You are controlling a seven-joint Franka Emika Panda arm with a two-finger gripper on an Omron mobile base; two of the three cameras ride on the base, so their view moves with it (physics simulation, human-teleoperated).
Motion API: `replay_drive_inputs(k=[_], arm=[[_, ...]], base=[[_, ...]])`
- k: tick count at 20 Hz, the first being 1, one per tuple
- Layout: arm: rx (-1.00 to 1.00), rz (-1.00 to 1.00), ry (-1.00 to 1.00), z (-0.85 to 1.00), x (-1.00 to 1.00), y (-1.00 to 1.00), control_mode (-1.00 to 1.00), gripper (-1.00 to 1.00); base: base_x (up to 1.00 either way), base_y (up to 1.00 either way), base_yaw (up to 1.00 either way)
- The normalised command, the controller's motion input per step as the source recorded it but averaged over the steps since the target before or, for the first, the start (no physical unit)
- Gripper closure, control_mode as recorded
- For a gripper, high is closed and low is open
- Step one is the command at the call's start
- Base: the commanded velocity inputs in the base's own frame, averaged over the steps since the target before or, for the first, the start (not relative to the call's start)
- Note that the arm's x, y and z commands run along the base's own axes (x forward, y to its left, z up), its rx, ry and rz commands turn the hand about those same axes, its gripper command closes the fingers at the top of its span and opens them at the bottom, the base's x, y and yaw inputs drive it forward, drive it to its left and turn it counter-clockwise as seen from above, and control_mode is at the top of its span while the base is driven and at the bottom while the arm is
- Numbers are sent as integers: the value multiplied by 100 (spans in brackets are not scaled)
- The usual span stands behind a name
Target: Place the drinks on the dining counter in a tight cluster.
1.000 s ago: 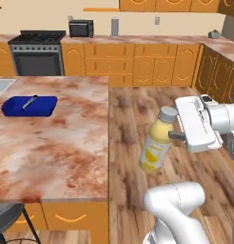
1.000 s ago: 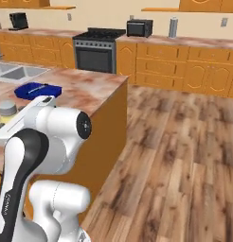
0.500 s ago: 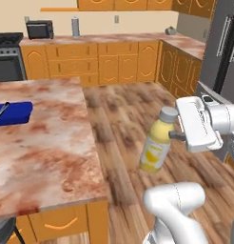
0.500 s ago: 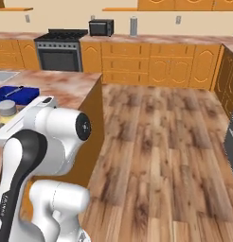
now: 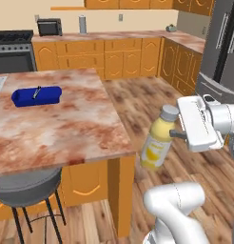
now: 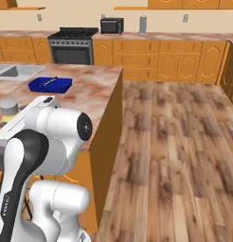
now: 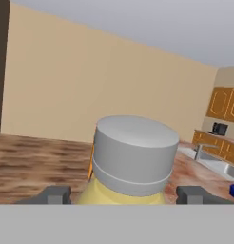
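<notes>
One wide yellow bottle (image 5: 157, 143) with a grey cap (image 7: 134, 153) hangs tilted in the air beside the corner of the dining counter (image 5: 66, 128), off the stone top and above the wood floor (image 5: 147, 100). The gripper (image 5: 176, 135) holds it near the neck from the side, its two dark fingertips (image 7: 52, 195) standing one on each side of the bottle's shoulder in the hand view, closed around it just below the cap. In the right base view the grey cap peeks out at the left edge, just behind the white arm (image 6: 47, 137). On the reddish-brown marbled counter, well apart from the bottle, lies a long blue box (image 5: 36, 95) with a small grey item on its top. A grey stool (image 5: 26, 188) stands tucked under the counter's near edge. Orange cabinets (image 5: 119, 57) line the far wall, with a dark stove (image 6: 71, 45) and a small black microwave (image 6: 112, 25) on the back counter.
</notes>
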Motion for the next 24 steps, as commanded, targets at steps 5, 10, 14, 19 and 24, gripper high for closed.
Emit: replay_drive_inputs(k=[5,10,14,19,24], arm=[[0,0,0,0,0,0,100,100],[0,0,0,0,0,0,100,100],[0,0,0,0,0,0,100,100],[0,0,0,0,0,0,100,100],[-10,-4,29,15,41,38,-100,100]], base=[[26,100,-24],[36,70,-30],[42,54,-17],[23,20,-3],[4,3,0]])
